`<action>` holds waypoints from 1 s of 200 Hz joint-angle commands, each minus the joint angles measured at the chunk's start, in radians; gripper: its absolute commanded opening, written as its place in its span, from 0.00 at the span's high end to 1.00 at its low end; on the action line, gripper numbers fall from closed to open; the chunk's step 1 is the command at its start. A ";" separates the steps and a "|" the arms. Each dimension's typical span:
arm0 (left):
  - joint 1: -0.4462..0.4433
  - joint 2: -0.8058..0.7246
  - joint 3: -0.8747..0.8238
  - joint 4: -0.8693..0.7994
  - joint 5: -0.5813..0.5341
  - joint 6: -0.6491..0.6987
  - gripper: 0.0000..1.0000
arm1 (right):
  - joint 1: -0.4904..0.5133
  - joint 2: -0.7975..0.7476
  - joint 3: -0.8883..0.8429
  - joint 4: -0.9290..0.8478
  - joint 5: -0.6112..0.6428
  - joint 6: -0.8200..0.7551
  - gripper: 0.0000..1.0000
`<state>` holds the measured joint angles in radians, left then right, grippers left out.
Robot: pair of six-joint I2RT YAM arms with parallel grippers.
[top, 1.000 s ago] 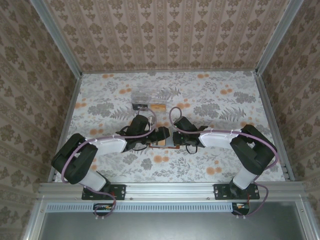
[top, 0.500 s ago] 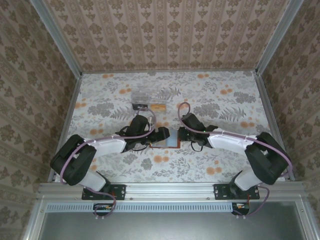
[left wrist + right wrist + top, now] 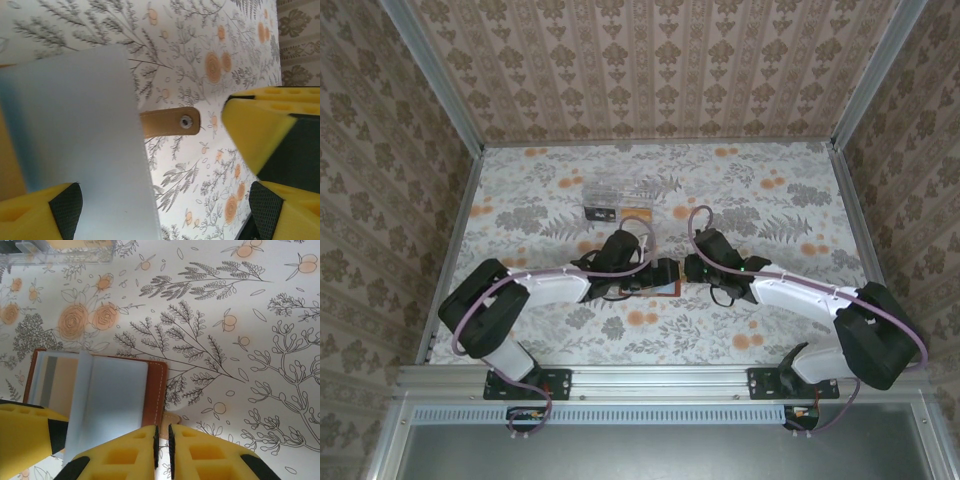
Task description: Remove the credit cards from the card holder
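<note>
Okay, your left gripper (image 3: 155, 165) stands wide open around the card holder (image 3: 75, 125) (its blue-grey flap sits beside one finger); your right gripper (image 3: 162, 432) is nearly closed, holder just beyond its fingertips.

From above the card holder (image 3: 663, 286) is mostly hidden; the right wrist view crops the clear box (image 3: 65, 252).

Card holder (image 3: 117, 395) before plastic box (image 3: 618, 200)
</note>
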<state>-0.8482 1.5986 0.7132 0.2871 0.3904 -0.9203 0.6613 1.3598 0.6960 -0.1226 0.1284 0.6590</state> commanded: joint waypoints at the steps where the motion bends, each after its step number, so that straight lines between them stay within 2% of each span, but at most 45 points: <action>1: -0.009 0.021 0.022 0.027 0.019 0.004 0.11 | -0.008 -0.026 -0.017 -0.028 0.026 0.015 0.82; 45: 0.037 -0.077 -0.032 -0.022 -0.008 0.019 0.11 | -0.008 -0.016 -0.012 0.002 -0.028 0.004 0.82; 83: 0.118 -0.215 -0.099 -0.127 -0.045 0.066 0.13 | -0.008 0.014 0.010 0.090 -0.159 0.019 0.81; 108: 0.174 -0.258 -0.139 -0.163 -0.049 0.088 0.31 | -0.006 0.085 0.027 0.187 -0.266 0.066 0.81; 159: 0.253 -0.244 -0.185 -0.161 -0.025 0.105 0.89 | 0.028 0.215 0.095 0.273 -0.361 0.139 0.81; 175: 0.258 -0.220 -0.189 -0.143 -0.014 0.103 1.00 | 0.035 0.251 0.115 0.276 -0.370 0.152 0.82; 200: 0.258 -0.172 -0.189 -0.098 0.011 0.094 1.00 | 0.040 0.303 0.140 0.262 -0.377 0.172 0.82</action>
<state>-0.5949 1.3853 0.5304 0.1490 0.3660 -0.8318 0.6945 1.6146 0.7948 0.1265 -0.2096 0.7879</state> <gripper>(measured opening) 0.050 0.180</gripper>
